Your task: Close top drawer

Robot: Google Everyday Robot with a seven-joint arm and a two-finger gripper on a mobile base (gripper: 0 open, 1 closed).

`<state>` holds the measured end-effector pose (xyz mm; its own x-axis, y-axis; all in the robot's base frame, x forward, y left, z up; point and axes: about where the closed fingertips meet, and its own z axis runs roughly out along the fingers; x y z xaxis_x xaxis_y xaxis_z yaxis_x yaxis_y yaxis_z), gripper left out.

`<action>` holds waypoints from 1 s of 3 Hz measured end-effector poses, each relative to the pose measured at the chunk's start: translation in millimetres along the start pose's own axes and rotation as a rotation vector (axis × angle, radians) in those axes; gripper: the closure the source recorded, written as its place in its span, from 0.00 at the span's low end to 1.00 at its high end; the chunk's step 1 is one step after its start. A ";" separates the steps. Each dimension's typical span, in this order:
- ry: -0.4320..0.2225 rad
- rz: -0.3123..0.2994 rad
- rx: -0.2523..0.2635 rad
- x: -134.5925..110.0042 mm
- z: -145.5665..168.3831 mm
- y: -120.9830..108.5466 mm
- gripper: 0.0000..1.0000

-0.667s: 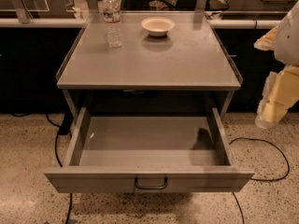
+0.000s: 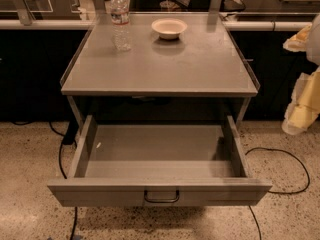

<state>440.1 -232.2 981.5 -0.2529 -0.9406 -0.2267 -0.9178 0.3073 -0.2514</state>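
The top drawer [image 2: 160,191] is a wide, shallow grey metal drawer, pulled far out from under the grey table top [image 2: 160,69]. Its inside [image 2: 157,151] is empty. A small dark wire handle [image 2: 161,197] sits at the centre of the flat front panel. My gripper [image 2: 304,101] is the cream and yellow shape at the right edge of the view. It is level with the table's front right corner, to the right of the drawer and apart from it. No other drawers show.
A clear water bottle [image 2: 120,21] and a small white bowl [image 2: 169,28] stand at the back of the table top. Black cables [image 2: 295,184] lie on the speckled floor right and left of the drawer. A white rail [image 2: 35,24] and dark cabinets run behind.
The drawer stays open by the same amount. The cream arm at the right edge has shifted slightly to the right.
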 end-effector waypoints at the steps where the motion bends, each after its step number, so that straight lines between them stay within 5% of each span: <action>1: -0.016 0.059 0.020 28.2 -12.3 -10.1 0.00; 3: 0.014 0.202 0.087 114.9 -41.3 -36.8 0.00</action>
<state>432.2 -357.6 1003.5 -0.4337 -0.8604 -0.2675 -0.8185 0.5004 -0.2824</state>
